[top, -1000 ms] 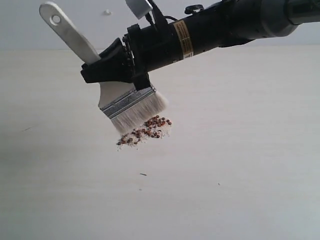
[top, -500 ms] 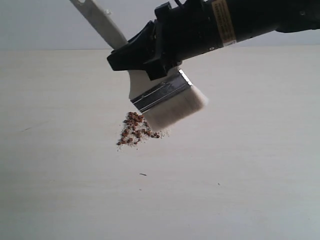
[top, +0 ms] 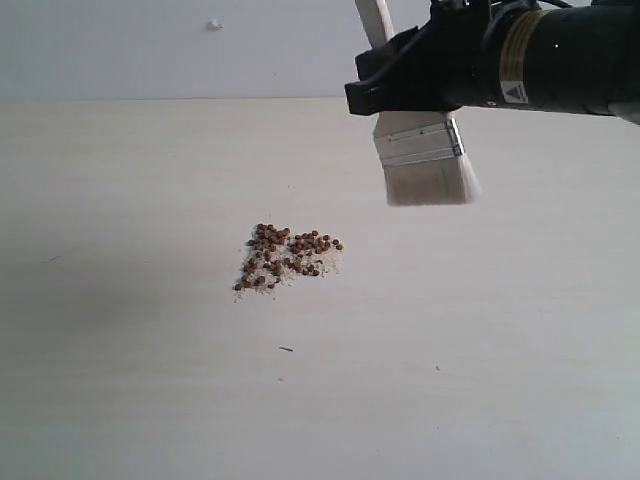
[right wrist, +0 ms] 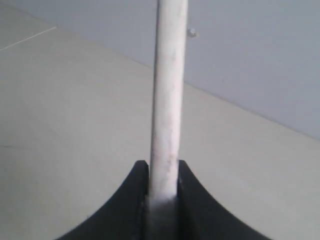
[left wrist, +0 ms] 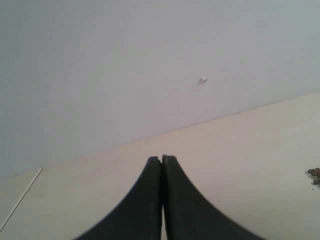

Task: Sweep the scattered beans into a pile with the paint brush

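Note:
The beans (top: 285, 258) lie in one loose reddish-brown cluster with pale crumbs on the pale table (top: 120, 380); a few show at the edge of the left wrist view (left wrist: 315, 174). The paint brush (top: 425, 160) hangs above the table, up and to the right of the cluster, cream bristles pointing down and clear of the beans. My right gripper (top: 385, 95) is shut on its pale handle (right wrist: 167, 100), which runs between both black fingers. My left gripper (left wrist: 162, 159) is shut with nothing in it, away from the beans; the exterior view does not show it.
A lone dark speck (top: 286, 349) lies on the table in front of the cluster, and a tinier one (top: 437, 368) sits further right. A grey wall (top: 150, 50) rises behind the table, with a small white nub (top: 213, 24) on it.
My right arm has lifted the brush off the beans and carried it up and to the right; its bristles now hang straight down. The beans are about as bunched as one second ago.

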`<action>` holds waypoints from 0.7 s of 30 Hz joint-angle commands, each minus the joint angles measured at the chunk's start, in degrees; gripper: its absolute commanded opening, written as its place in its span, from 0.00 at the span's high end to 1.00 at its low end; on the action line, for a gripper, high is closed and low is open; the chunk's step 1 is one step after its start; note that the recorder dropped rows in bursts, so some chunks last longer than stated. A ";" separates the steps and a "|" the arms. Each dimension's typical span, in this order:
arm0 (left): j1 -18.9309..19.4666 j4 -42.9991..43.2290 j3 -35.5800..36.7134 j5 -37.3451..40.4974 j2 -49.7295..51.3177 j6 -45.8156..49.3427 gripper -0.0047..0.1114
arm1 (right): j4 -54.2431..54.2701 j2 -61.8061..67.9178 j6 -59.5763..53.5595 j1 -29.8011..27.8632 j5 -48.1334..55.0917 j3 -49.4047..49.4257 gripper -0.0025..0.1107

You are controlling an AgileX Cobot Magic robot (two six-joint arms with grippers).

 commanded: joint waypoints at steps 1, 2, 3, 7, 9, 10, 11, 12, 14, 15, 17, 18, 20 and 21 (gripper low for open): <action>0.04 -0.01 0.17 0.05 -0.24 -0.39 0.96 | 34.97 1.84 -31.55 0.05 -4.36 0.19 0.98; 0.04 -0.01 0.17 0.05 -0.24 -0.39 0.96 | 43.30 2.09 -39.10 0.05 -5.64 0.19 0.98; 0.04 -0.01 0.17 0.05 -0.24 -0.39 0.96 | 51.58 2.30 -46.66 0.05 -7.19 0.19 0.98; 0.04 -0.01 0.17 0.05 -0.24 -0.39 0.96 | 76.50 3.55 -72.72 0.05 -13.54 0.41 0.98; 0.04 -0.01 0.17 0.05 -0.24 -0.39 0.96 | 81.53 4.59 -79.14 0.05 -17.36 1.18 0.98; 0.04 -0.01 0.17 0.05 -0.24 -0.39 0.96 | 82.71 5.31 -80.85 0.05 -19.63 1.90 0.98; 0.04 -0.01 0.17 0.05 -0.24 -0.39 0.96 | 83.10 6.18 -80.99 0.05 -21.36 2.56 0.98; 0.04 -0.01 0.17 0.05 -0.24 -0.39 0.96 | 83.37 7.19 -80.99 0.05 -23.97 3.52 0.98; 0.04 -0.01 0.17 0.05 -0.24 -0.39 0.96 | 84.53 9.59 -79.54 0.86 -30.06 5.51 0.98; 0.04 -0.01 0.17 0.05 -0.24 -0.39 0.96 | 84.68 11.15 -78.94 1.60 -33.42 6.29 0.98; 0.04 -0.01 0.17 0.05 -0.24 -0.39 0.96 | 84.03 14.24 -78.81 3.65 -38.85 6.75 0.98; 0.04 -0.01 0.17 0.05 -0.24 -0.39 0.96 | 84.03 16.04 -79.99 4.81 -40.68 6.75 0.98; 0.04 -0.01 0.17 0.05 -0.24 -0.39 0.96 | 84.49 19.62 -83.88 7.14 -44.80 6.75 0.98; 0.04 -0.01 0.17 0.05 -0.24 -0.39 0.96 | 84.92 21.27 -86.31 8.36 -46.83 6.75 0.98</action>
